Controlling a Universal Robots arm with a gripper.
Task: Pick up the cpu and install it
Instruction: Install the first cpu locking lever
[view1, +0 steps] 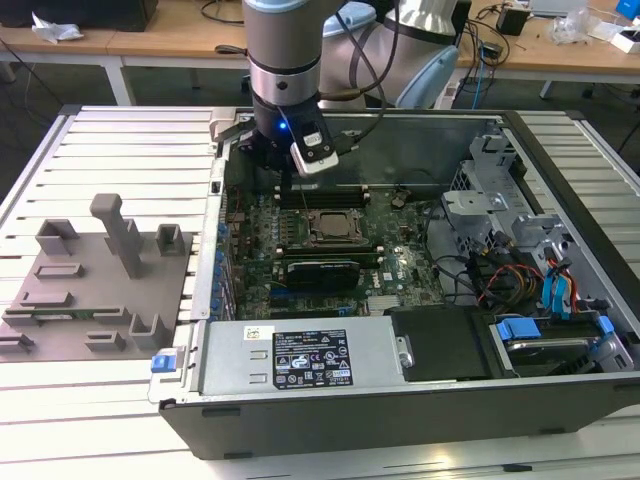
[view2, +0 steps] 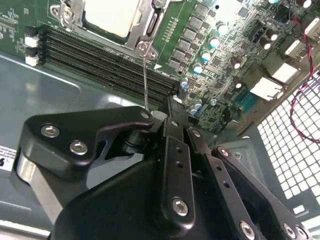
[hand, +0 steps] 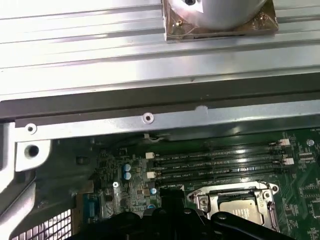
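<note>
The cpu (view2: 111, 15) shows its pale metal top inside the dark socket frame (view2: 145, 30) on the green motherboard. It also appears in the first wrist view, cpu (hand: 241, 206), and in the exterior view, cpu (view1: 330, 226). My gripper (view1: 284, 183) hangs over the back of the board, by the memory slots (view2: 100, 67) and close to the socket. Its black fingers (view2: 172, 130) come together at the tip with nothing visible between them. A thin wire lever (view2: 145, 80) runs from the socket frame and ends right beside the gripper's linkage.
The open computer case (view1: 400, 410) lies on a slatted metal table. A grey fixture plate (view1: 90, 290) sits at the exterior view's left. A long black card (view1: 322, 272), cables and a drive cage (view1: 500, 200) crowd the case. The case's back wall (hand: 150, 117) is close by.
</note>
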